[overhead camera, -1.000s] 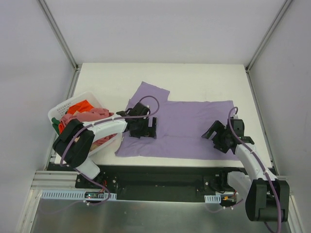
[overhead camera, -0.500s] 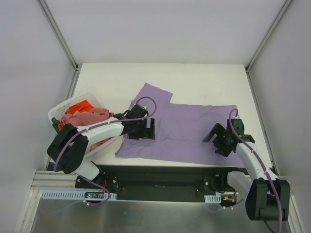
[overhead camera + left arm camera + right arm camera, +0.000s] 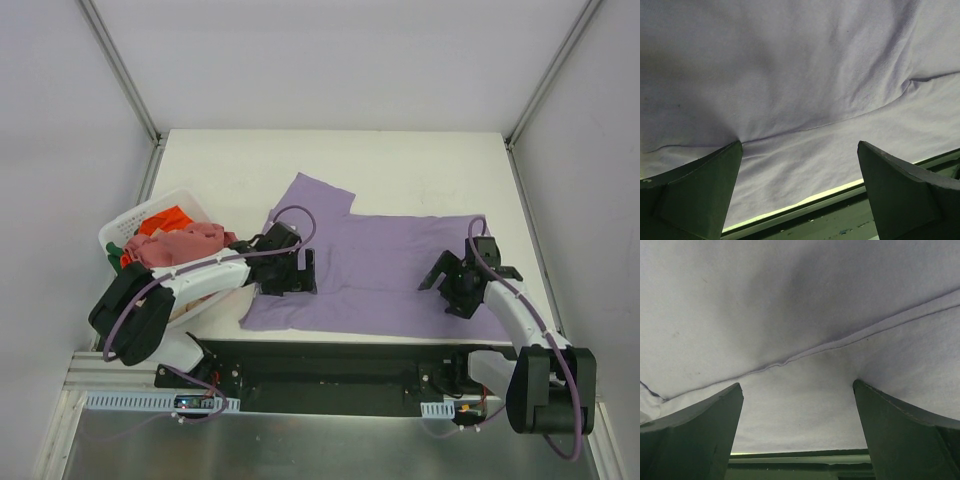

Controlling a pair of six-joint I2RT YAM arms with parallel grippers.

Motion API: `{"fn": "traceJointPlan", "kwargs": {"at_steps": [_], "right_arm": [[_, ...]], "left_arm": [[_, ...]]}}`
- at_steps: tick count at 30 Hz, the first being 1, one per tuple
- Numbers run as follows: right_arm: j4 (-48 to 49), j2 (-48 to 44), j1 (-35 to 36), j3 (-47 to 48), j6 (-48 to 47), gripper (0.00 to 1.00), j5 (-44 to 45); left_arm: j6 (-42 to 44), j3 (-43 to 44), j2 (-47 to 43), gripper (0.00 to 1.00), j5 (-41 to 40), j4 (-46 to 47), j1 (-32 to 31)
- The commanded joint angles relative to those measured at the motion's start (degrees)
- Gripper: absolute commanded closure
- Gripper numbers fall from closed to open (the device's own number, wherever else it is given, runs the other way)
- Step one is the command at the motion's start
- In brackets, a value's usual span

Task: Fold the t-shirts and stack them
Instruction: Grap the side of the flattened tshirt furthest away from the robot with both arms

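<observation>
A lavender t-shirt [image 3: 385, 265] lies spread flat on the white table [image 3: 420, 170], one sleeve pointing to the far left. My left gripper [image 3: 291, 273] rests on its left part, my right gripper [image 3: 458, 286] on its right part. In the left wrist view the left gripper [image 3: 799, 144] is open, its fingers [image 3: 695, 190] wide apart on the lavender cloth [image 3: 790, 75]. In the right wrist view the right gripper [image 3: 796, 384] is open too, over a hem seam in the cloth [image 3: 790, 300]. Salmon pink [image 3: 185, 243] and orange-red [image 3: 165, 219] shirts lie in the basket.
A white plastic laundry basket [image 3: 122, 228] stands at the table's left edge beside my left arm. The table's near edge [image 3: 805, 197] runs just below the shirt's hem in both wrist views. Metal frame posts rise at the far corners.
Both grippers moved a little toward the near edge, and the lavender shirt slid with them toward the near edge and slightly right. Jaws stayed open.
</observation>
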Motion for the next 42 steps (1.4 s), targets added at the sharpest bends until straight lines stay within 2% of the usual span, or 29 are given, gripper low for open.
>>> {"fn": "traceJointPlan", "kwargs": {"at_steps": [1,5,10,12,16,20,23,27,30,32,35,42], "right_arm": [[-3.4,1.5,-0.2,0.9,-3.4,0.04,6.1],[-2.7,-1.9,-0.2,1.6,-3.9,0.04,3.3],[-4.1,-5.7,-0.3,7.3,-5.5,0.04,5.9],[-4.3,-6.3,-0.3,10.9,-6.7,0.04,6.1],[-4.1,-4.0,-2.0,17.8,-7.7,0.04,7.4],[-2.1,0.4,-2.9,22.2,-8.1,0.04,9.9],[-1.9,3.7,-3.5,23.9,-8.2,0.04,8.8],[-1.4,6.3,-4.3,23.8,-8.6,0.04,8.4],[-1.4,7.1,-5.0,23.2,-8.9,0.04,8.4],[-1.2,7.5,-5.2,23.0,-9.0,0.04,8.4],[-1.0,8.3,-5.5,22.9,-9.0,0.04,5.9],[-0.6,9.1,-5.9,22.5,-9.0,0.04,4.3]], "left_arm": [[-2.4,-1.4,-2.9,0.01,-0.1,-2.5,-0.7],[-0.7,1.1,-3.5,0.01,-2.9,-2.6,-0.6],[6.0,14.4,-0.6,0.01,-4.0,-5.9,-0.7],[7.7,19.4,0.4,0.01,-6.9,-7.5,-0.4],[8.8,32.2,6.6,0.01,-11.2,-13.3,4.1],[11.1,47.5,18.6,0.01,-10.2,-16.0,12.4],[13.8,65.4,30.6,0.01,-8.9,-21.6,16.5],[18.7,83.8,46.2,0.01,-15.4,-22.4,19.0],[20.1,95.6,56.5,0.01,-13.7,-22.7,20.5],[19.6,98.2,59.6,0.01,-11.9,-20.7,21.3],[16.3,97.1,61.7,0.01,-8.0,-17.4,22.8],[12.2,96.5,65.9,0.01,-0.2,-15.9,23.3]]}}
